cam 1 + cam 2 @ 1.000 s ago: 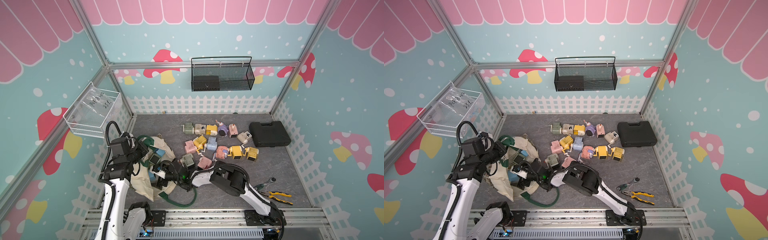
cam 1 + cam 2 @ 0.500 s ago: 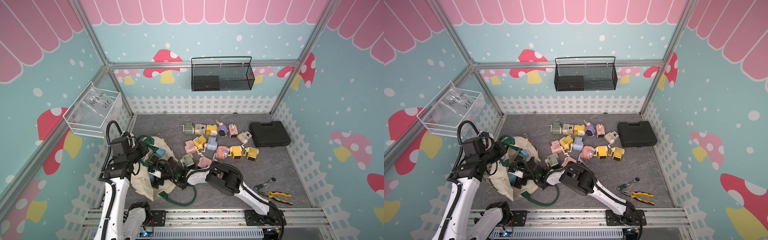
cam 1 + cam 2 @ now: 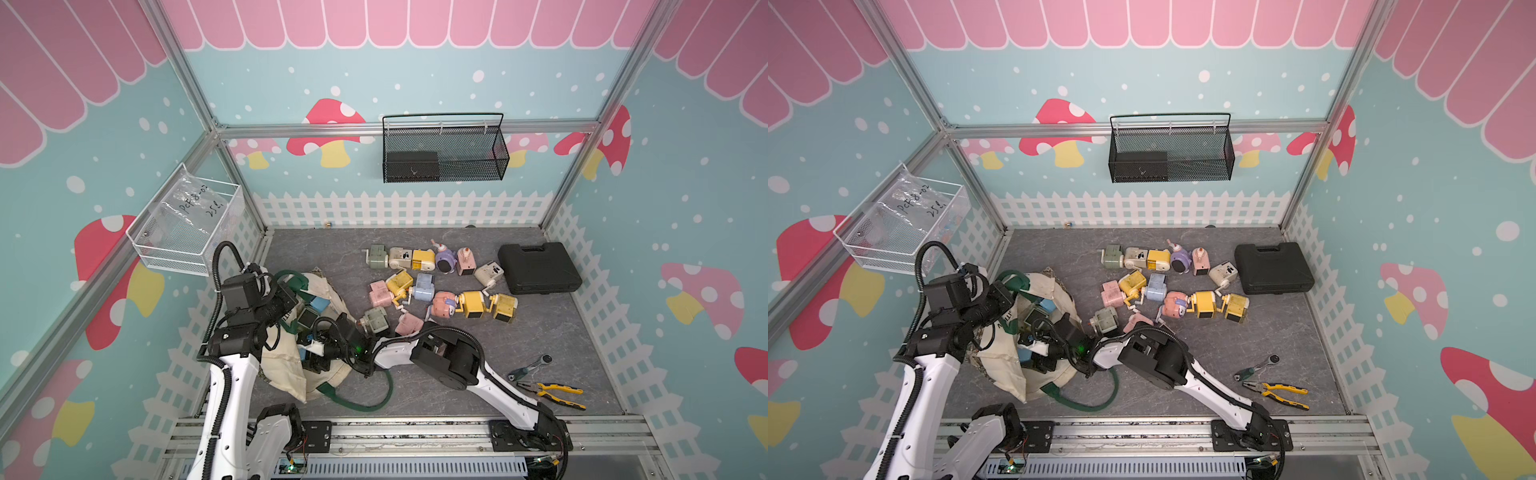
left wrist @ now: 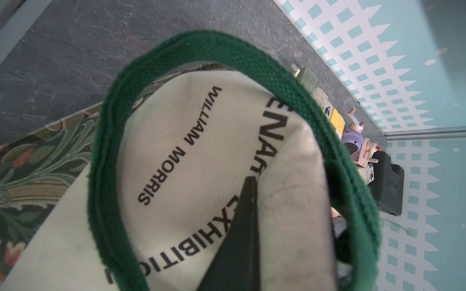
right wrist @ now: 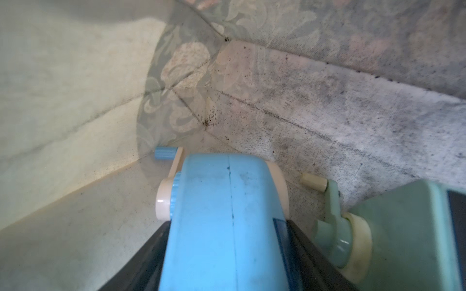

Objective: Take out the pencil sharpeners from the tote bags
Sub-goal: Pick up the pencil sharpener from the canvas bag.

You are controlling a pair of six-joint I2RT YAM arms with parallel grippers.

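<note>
Right gripper (image 5: 229,226), inside tote bag (image 5: 75,100), is closing on 1 blue sharpener (image 5: 222,201); green sharpener (image 5: 403,226) just beside it. Left gripper (image 4: 252,196) pinched together on bag canvas.

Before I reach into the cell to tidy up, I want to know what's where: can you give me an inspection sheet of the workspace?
Surface: grey mat, no spills seen.
Job's things: tote bag slumped on the mat, mouth held open; over a dozen sharpeners loose on the mat; blue sharpener and green sharpener inside the bag.
Clutter: black case, pliers, ratchet.
Grippers: left gripper shut on the bag's cloth; right gripper inside the bag, fingers closing around the blue sharpener, not yet clamped.
Cables: black cable arcs over the left arm.
Surroundings: black mesh basket and white wire basket hang on the walls.
</note>
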